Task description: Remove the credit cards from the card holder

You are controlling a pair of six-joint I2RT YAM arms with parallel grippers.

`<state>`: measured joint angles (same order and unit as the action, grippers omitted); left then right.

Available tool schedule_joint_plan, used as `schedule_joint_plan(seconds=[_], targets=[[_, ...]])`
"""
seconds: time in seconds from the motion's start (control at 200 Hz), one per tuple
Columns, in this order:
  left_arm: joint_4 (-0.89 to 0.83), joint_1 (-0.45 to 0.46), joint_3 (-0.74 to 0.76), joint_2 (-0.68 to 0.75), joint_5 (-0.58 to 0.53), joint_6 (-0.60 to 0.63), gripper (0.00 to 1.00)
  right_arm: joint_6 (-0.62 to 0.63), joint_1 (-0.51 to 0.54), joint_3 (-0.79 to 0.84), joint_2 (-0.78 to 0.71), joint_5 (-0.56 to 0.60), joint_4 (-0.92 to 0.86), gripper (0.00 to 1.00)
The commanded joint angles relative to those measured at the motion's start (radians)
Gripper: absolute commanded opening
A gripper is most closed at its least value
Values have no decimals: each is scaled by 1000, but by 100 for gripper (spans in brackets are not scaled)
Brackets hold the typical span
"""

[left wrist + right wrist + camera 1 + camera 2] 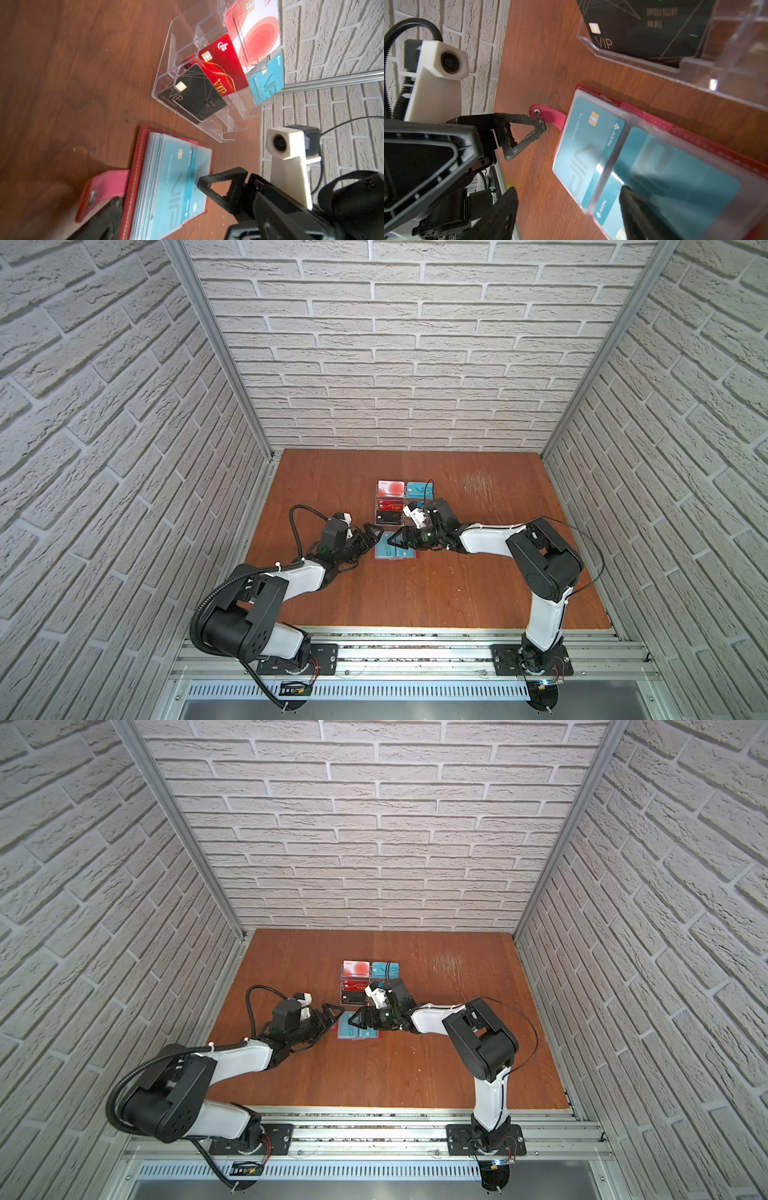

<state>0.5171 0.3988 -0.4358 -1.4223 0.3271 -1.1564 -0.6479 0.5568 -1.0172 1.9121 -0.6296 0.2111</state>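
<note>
The card holder (395,554) lies open on the wooden table, a red booklet with clear sleeves and a snap tab (548,117) sticking out to its left. Teal "VIP" credit cards (589,149) sit in the sleeves of both open pages. My left gripper (374,540) is open at the holder's left edge, one fingertip (527,131) right by the tab. My right gripper (571,216) is open over the holder. One of its fingers (639,214) rests on the right page; the other (500,218) hangs off the holder's near side, above bare table.
A clear acrylic tiered stand (405,522) stands just behind the holder. It holds a black VIP card (195,97), a red VIP card (224,68), a red-and-white card (257,39) and a teal card (268,83). Brick walls enclose the table on three sides.
</note>
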Motion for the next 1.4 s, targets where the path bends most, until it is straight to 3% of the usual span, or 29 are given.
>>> schedule_joint_plan(seconds=[0.0,0.71,1.395], targets=[[76,-8,15,-13,18,2,98,-10,12,-33,15,-17,8,78],[223,-50,79,-110,35,-59,98,-51,29,-83,102,-38,48,78],[305,-56,113,-156,45,-93,98,-233,29,0,121,-68,395,78]])
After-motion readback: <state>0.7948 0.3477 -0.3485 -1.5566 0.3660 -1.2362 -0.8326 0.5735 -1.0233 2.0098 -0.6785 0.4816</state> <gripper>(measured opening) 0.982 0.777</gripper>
